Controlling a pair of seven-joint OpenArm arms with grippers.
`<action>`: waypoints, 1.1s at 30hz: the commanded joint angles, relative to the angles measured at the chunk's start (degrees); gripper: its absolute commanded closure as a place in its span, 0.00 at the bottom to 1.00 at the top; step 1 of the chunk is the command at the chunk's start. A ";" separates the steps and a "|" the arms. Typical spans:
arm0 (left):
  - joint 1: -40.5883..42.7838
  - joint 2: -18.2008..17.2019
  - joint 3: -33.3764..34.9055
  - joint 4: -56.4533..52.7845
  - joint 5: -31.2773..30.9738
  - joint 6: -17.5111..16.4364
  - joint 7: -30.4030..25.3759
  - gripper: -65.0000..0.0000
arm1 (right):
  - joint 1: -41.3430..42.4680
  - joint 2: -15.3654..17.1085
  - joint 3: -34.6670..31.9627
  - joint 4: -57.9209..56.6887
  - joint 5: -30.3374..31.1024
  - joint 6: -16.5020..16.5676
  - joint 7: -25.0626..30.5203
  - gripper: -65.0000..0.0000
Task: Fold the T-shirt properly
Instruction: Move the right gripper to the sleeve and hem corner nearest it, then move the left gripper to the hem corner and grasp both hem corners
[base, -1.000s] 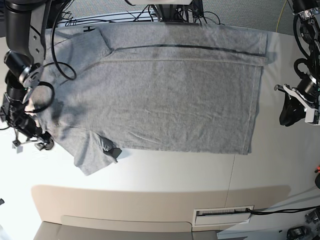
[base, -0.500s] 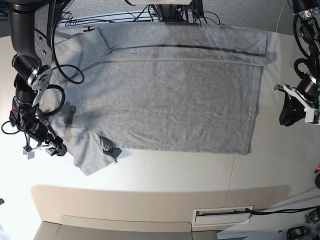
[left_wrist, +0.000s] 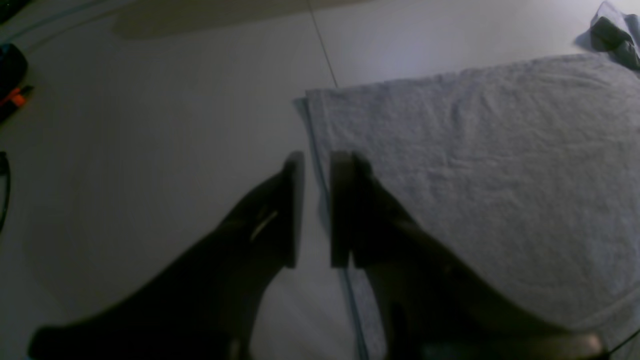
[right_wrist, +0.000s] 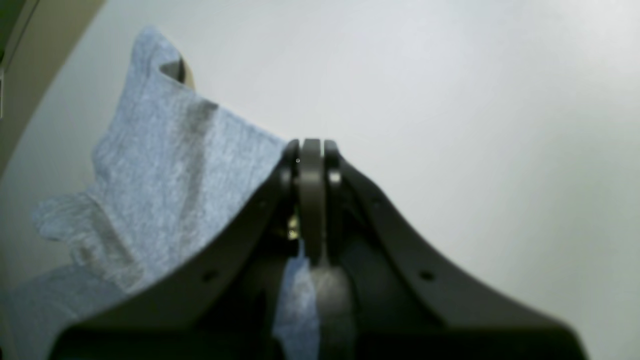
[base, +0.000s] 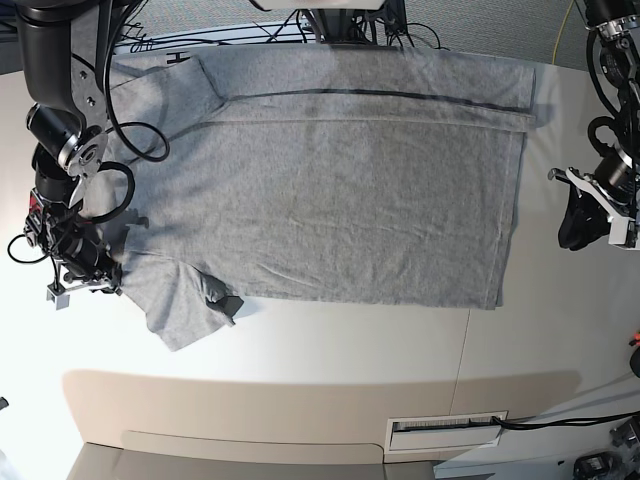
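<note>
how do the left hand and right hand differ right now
The right hand is shut on the T-shirt, pinching grey cloth at the sleeve-side edge; the left hand holds nothing, its fingers slightly apart. In the base view the right hand is down at the cloth, while the left hand sits off the shirt, beyond its hem. Both are dark two-finger hands.

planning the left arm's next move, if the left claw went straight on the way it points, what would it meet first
Probably the hem edge of the T-shirt: in the left wrist view the left claw sits slightly parted right over that edge, with bare table to one side. Its height above the cloth is unclear.
</note>
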 joint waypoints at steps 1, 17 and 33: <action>-1.07 -1.29 -0.46 0.76 -1.01 0.07 -2.16 0.83 | 1.53 0.81 0.00 0.44 -0.07 0.09 0.92 1.00; -26.25 -2.93 4.02 -22.08 -3.61 4.90 -1.51 0.83 | 1.53 0.81 0.00 0.44 -0.04 0.11 1.18 1.00; -61.35 -2.56 20.17 -81.57 0.55 9.68 -5.29 0.83 | -0.37 0.81 0.00 0.44 -0.07 0.26 1.95 1.00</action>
